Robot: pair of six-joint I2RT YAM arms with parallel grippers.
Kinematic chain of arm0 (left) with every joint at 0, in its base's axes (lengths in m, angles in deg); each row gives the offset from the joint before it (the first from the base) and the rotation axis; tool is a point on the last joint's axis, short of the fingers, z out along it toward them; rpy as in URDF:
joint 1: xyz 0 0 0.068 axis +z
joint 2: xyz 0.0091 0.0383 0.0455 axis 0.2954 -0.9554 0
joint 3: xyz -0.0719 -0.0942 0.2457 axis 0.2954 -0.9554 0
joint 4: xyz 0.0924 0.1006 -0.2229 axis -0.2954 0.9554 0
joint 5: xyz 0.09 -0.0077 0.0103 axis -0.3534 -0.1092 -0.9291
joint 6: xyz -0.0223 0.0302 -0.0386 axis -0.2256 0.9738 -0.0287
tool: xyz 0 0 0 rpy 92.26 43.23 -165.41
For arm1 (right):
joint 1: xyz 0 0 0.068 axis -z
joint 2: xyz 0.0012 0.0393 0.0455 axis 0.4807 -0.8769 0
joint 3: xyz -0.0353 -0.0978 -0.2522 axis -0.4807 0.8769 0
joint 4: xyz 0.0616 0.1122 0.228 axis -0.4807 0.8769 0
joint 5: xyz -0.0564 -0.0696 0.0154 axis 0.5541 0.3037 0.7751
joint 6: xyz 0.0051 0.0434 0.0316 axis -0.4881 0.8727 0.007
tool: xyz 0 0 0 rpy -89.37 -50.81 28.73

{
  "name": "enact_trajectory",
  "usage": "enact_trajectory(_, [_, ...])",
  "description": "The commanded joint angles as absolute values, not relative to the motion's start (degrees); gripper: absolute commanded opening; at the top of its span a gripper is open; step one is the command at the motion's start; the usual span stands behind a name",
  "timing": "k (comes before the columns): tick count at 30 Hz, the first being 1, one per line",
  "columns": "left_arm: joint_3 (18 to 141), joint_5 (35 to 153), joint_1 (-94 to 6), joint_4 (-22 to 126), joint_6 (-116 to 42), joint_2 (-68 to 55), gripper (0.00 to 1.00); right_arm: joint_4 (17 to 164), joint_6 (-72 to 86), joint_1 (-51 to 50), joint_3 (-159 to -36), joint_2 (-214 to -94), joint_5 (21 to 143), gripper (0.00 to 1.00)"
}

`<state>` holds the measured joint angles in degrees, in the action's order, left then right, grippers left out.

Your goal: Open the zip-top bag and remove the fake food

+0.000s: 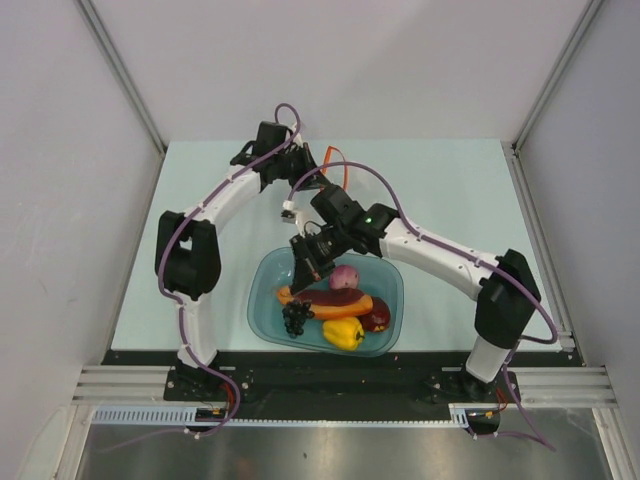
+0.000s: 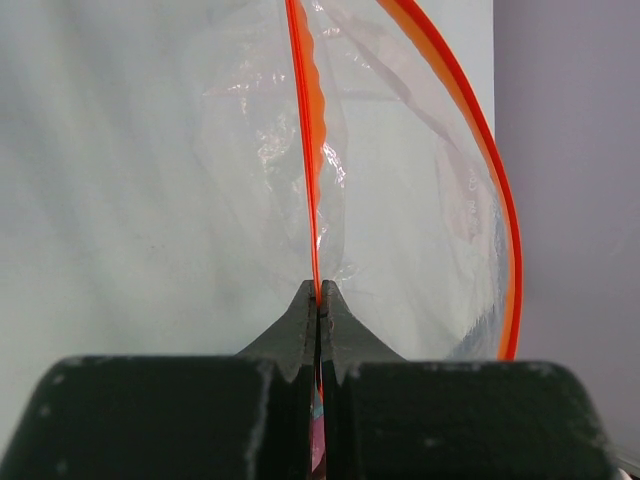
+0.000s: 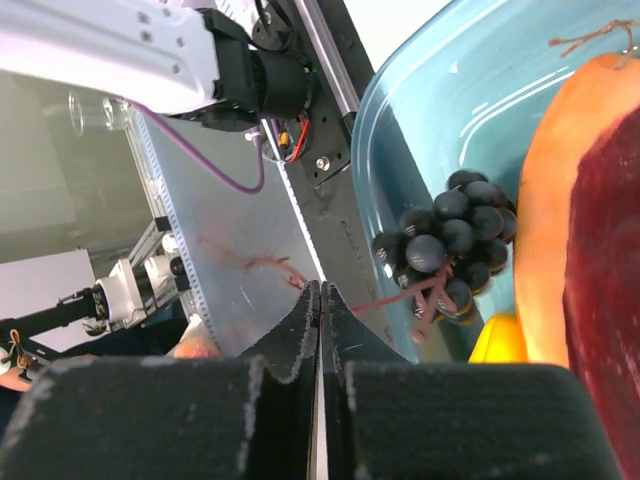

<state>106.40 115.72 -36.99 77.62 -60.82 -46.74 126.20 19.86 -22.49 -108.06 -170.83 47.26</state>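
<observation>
My left gripper point(image 1: 303, 166) is at the back of the table, and in its wrist view point(image 2: 318, 291) it is shut on the orange-red zip strip of the clear crinkly zip-top bag point(image 2: 400, 200). The bag's mouth gapes open in a loop and the bag looks empty. Only the strip point(image 1: 335, 160) shows from above. My right gripper point(image 1: 302, 272) hangs over the teal tub point(image 1: 385, 275). Its jaws point(image 3: 322, 291) are shut on the thin red stem of the dark berry cluster point(image 3: 447, 243), which hangs above the tub point(image 1: 296, 318). In the tub are the onion point(image 1: 344, 276), the orange-and-maroon slice point(image 1: 335, 303), the yellow pepper point(image 1: 343, 333) and the apple point(image 1: 379, 319).
The tub stands at the table's near edge, between the two arm bases. The metal rail point(image 3: 235, 250) and the left arm's base point(image 3: 150, 50) lie just beyond the tub's rim in the right wrist view. Walls enclose the table on three sides.
</observation>
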Motion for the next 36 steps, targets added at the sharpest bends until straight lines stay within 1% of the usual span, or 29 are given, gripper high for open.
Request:
enact_trajectory(1, [106.4,115.6,-36.5,77.1,-59.3,-42.6,0.00,121.9,19.6,-23.4,-111.5,-175.3,45.9,0.00])
enact_trajectory(5, [106.5,115.8,-36.3,76.8,-59.6,-42.9,0.00,125.6,18.0,-25.1,-116.7,-180.5,47.7,0.01])
enact_trajectory(7, [106.5,115.7,-36.3,76.7,-59.6,-43.0,0.00,126.3,17.9,-25.3,-118.1,-182.1,50.2,0.11])
enact_trajectory(9, [106.5,115.6,-36.3,76.5,-59.9,-43.0,0.00,126.5,18.1,-25.4,-119.5,-182.4,51.4,0.15])
enact_trajectory(10, [106.5,115.6,-36.3,76.4,-60.1,-43.1,0.00,126.5,18.1,-25.3,-119.9,-182.5,53.2,0.20])
enact_trajectory(12, [106.6,115.7,-36.3,76.1,-60.3,-43.3,0.00,126.9,18.4,-24.9,-120.0,-182.2,55.2,0.23])
enact_trajectory(13, [106.6,115.7,-36.3,76.1,-60.3,-43.4,0.00,127.2,18.6,-24.5,-119.6,-182.0,56.7,0.31])
enact_trajectory(15, [106.5,115.4,-36.3,75.9,-60.5,-43.5,0.00,128.6,18.7,-23.9,-118.7,-180.9,59.6,0.41])
enact_trajectory(16, [106.5,115.4,-36.3,75.9,-60.7,-43.7,0.00,128.9,18.7,-22.9,-117.6,-180.5,61.3,0.44])
enact_trajectory(22, [106.5,115.6,-36.3,75.3,-61.1,-44.4,0.00,130.1,17.4,-18.6,-112.3,-174.7,62.1,0.45])
enact_trajectory(27, [106.5,115.9,-36.3,74.6,-61.8,-45.1,0.00,130.4,18.3,-17.8,-107.5,-168.5,64.8,0.45])
enact_trajectory(29, [106.3,116.0,-36.3,74.1,-62.2,-45.4,0.00,129.8,19.2,-17.6,-106.1,-164.5,68.9,0.47])
enact_trajectory(30, [106.1,116.0,-36.3,73.8,-62.9,-45.5,0.00,129.9,19.6,-17.2,-105.8,-163.4,70.5,0.51])
enact_trajectory(31, [105.9,115.9,-36.3,73.1,-63.3,-45.7,0.00,130.0,20.4,-17.0,-105.6,-161.1,74.0,0.52])
enact_trajectory(33, [105.0,114.8,-36.3,72.4,-65.2,-45.6,0.00,130.8,22.8,-15.0,-105.0,-159.0,77.1,0.54])
enact_trajectory(35, [103.7,112.0,-36.3,70.2,-66.9,-44.3,0.00,131.6,24.3,-12.9,-104.4,-156.7,80.4,0.59])
enact_trajectory(36, [102.9,111.0,-36.3,68.9,-69.1,-43.9,0.00,131.9,25.4,-10.3,-103.7,-156.1,80.8,0.60])
